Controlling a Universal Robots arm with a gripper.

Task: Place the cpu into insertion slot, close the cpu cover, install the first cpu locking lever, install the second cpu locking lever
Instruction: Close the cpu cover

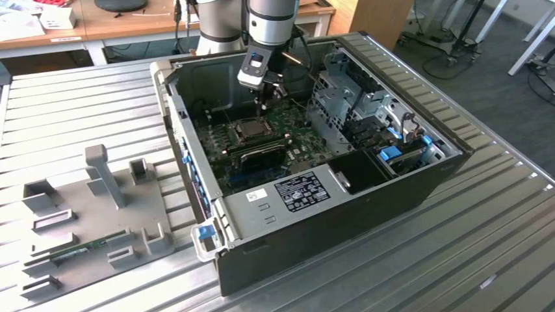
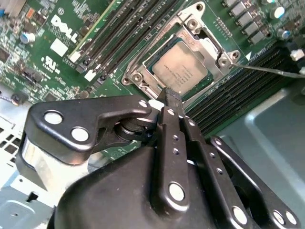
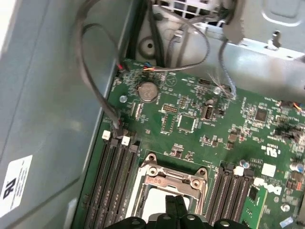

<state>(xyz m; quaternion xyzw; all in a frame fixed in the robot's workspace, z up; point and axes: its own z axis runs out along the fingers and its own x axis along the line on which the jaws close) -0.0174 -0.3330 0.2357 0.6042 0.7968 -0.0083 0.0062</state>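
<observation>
Right now the gripper (image 2: 169, 95), clenched on nothing, hovers with its tip just over the rim of the insertion slot (image 2: 135, 76), where the cpu (image 2: 183, 64) lies flat straight ahead of it, seemingly framed by the lowered cpu cover (image 2: 208, 43).

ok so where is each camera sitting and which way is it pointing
Exterior view: off the arm, looking down into the open computer case; the arm and end effector show.
First wrist view: on the arm, facing the motherboard beyond the insertion slot; the shut end effector shows.
Second wrist view: on the arm, looking past the end effector at the cpu.
Shared: both wrist views show the insertion slot.
</observation>
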